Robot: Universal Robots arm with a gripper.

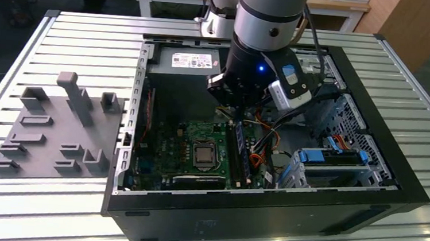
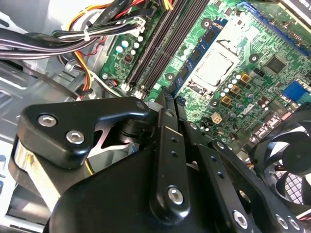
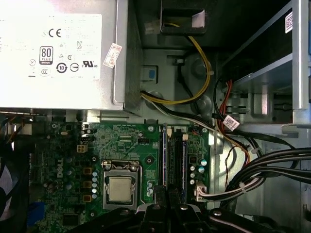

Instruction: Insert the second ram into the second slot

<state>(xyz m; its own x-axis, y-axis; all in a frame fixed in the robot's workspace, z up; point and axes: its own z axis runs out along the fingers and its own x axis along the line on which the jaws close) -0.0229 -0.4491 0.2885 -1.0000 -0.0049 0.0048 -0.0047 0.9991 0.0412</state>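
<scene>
Records one large white label [image 3: 51,46] with printed certification marks and text on the power supply [image 3: 121,58], plus one small white sticker [image 3: 112,55] with red print, set askew near the unit's edge. Notes two small white tags in the first wrist view: one white tag [image 3: 198,18] on a cable loop, one red-printed tag [image 3: 231,123] on a wire bundle. Locates the second ram [image 3: 164,160] inside the open computer case [image 1: 394,180], standing on edge in the bank of memory slots [image 3: 178,162] just beside the processor socket [image 3: 119,188]. Describes it as a long, thin, dark-blue strip, its flat face with dark chips in view. Cannot tell which slot holds it, nor how many sticks sit in the bank. Places the gripper [image 2: 166,97] over that slot bank, in line with the strip, contact not discernible. Finds the jaws drawn together, the black fingers [image 2: 167,145] converging at their tips; cannot tell whether anything thin sits pinched there. Counts one arm [image 1: 265,21], one case, one power supply, one processor socket, one fan [image 2: 291,165], two bright blue drive-bay latches [image 1: 324,158], and one grey fixture plate [image 1: 52,136] on the slatted table [image 1: 84,29], at the exterior view's left of the case.
</scene>
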